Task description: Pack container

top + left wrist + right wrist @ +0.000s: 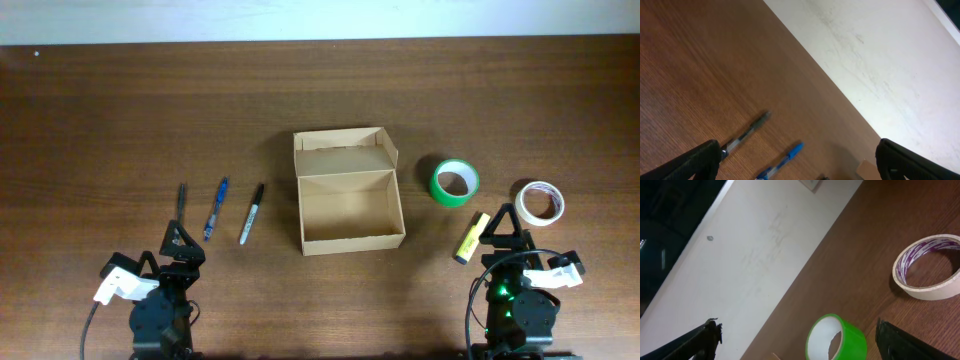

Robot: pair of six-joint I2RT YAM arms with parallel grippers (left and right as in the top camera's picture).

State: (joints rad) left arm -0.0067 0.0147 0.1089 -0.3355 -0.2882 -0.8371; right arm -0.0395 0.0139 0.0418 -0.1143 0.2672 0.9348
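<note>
The tan cardboard container point(350, 205) stands open and empty at the table's middle, its flap lid folded back on the far side. A grey pen point(182, 200), a blue pen point(216, 208) and a black marker point(251, 213) lie in a row to its left. A green tape roll point(454, 181), a white tape roll point(539, 202) and a yellow highlighter point(471, 238) lie to its right. My left gripper point(181, 243) is open and empty just near of the pens. My right gripper point(503, 228) is open and empty beside the highlighter.
The left wrist view shows the grey pen point(747, 132), the blue pen point(782, 161) and a corner of the container point(867, 169). The right wrist view shows the green roll point(836, 337) and the white roll point(927, 265). A pale wall runs behind the table's far edge.
</note>
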